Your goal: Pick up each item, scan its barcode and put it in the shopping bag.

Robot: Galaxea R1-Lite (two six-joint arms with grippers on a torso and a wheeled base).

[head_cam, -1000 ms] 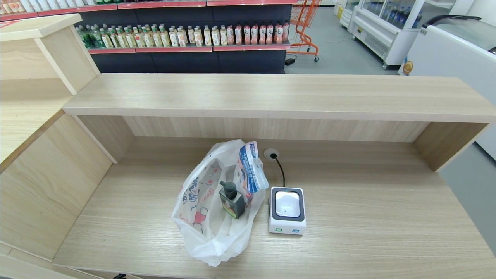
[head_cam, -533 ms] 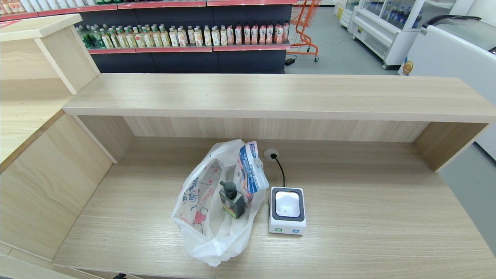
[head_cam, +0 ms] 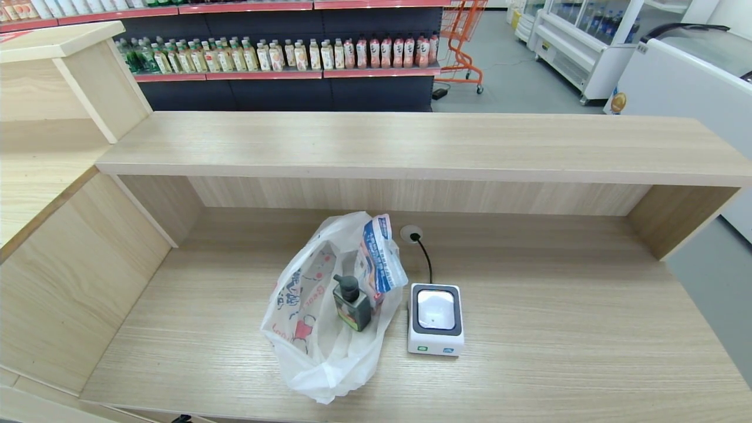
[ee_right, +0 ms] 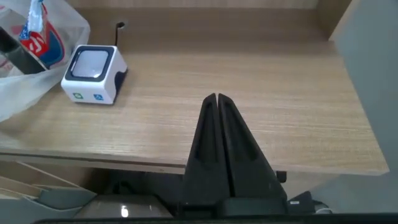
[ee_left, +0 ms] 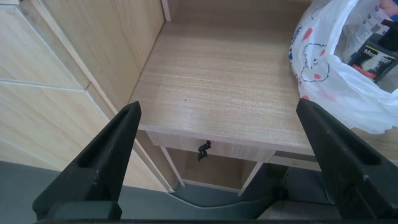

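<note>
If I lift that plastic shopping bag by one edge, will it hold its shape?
Probably not: the shopping bag is thin, crumpled film slumped on the counter, so likely floppy. The pump bottle and packet propped inside would probably tip or slide as it deforms.

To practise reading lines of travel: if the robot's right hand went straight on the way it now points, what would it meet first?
Probably the bare wooden counter, to the right of the scanner. The shut right hand aims at open wood, though depth is unclear.
</note>
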